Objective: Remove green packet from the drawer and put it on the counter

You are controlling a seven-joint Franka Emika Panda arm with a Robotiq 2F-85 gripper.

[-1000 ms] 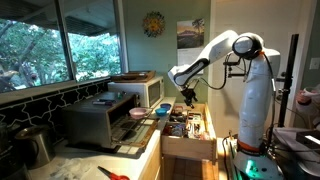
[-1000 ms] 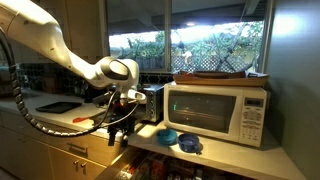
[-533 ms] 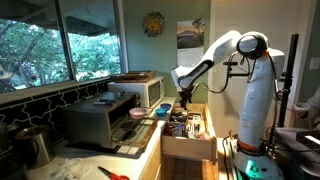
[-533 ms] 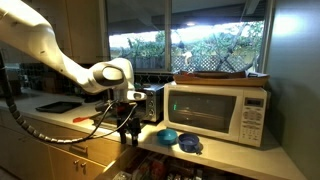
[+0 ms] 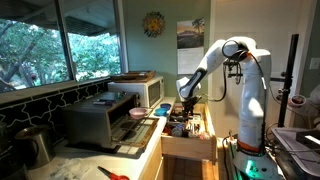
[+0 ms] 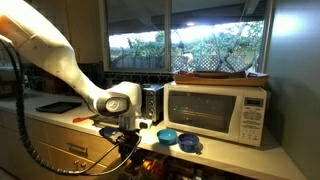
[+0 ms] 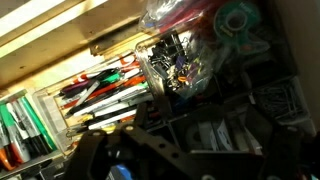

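Note:
The drawer (image 5: 190,140) of light wood is pulled out below the counter (image 5: 140,150) and is full of small things. In the wrist view it holds a crinkly packet with a green-teal part at the top right, beside a clear bag of small parts (image 7: 170,62). My gripper (image 5: 187,102) hangs low over the drawer's far end and dips below the counter edge in an exterior view (image 6: 123,150). In the wrist view its dark fingers (image 7: 190,135) are blurred, look open and hold nothing.
Pens and tools (image 7: 95,92) lie in the drawer's left compartments. On the counter stand a microwave (image 6: 220,112), blue bowls (image 6: 172,137) and a toaster oven (image 5: 95,120). A red tool (image 5: 112,174) lies near the front. A window is behind.
My arm has swung down and my gripper has dropped from above counter level toward the open drawer. Nothing has been taken hold of.

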